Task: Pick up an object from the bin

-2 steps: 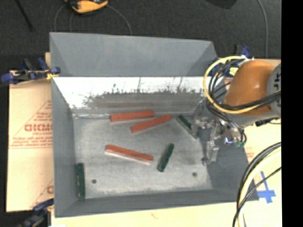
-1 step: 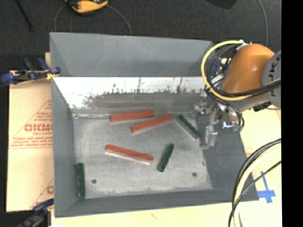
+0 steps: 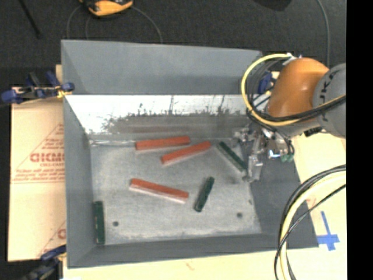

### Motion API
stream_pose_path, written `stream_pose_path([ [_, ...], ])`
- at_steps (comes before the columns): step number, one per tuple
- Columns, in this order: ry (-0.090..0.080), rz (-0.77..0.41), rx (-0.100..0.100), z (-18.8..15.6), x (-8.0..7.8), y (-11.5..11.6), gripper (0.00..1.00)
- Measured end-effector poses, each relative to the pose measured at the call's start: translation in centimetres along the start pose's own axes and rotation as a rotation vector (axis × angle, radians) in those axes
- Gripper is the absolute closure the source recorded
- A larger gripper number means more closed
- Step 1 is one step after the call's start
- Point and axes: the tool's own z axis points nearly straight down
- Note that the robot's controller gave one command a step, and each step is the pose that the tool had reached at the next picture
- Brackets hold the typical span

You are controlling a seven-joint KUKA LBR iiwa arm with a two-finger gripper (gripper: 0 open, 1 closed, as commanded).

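A grey metal bin (image 3: 157, 69) is holding loose bars. The robot's pincer (image 3: 253, 167) is hanging low near the bin's right wall; whether it is apart or together cannot be told. A dark green bar (image 3: 231, 154) is lying slanted just beside it, toward the bin's middle. Three red bars (image 3: 163, 143) are lying further off. Another green bar (image 3: 204, 193) is resting near the middle.

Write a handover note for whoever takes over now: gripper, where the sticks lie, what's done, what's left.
Gripper: low at the right side of the bin, beside a slanted dark green stick; grasp unclear.
Elsewhere: upper red stick and middle red stick near the back, lower red stick mid-floor, second green stick beside it, third green stick by the left wall.
Done: nothing lifted. Left: grasp one, lift it.
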Motion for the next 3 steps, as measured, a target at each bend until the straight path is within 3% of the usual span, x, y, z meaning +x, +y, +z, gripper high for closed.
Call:
stream_pose_path([
  [1, 0.003, 0.16, 0.001, 2.3, -1.1, -2.4, 1.0],
  [2, 0.003, 0.16, 0.001, 2.3, -1.1, -2.4, 1.0],
  [3, -0.006, 0.114, 0.003, -17.0, -1.2, 2.4, 1.0],
])
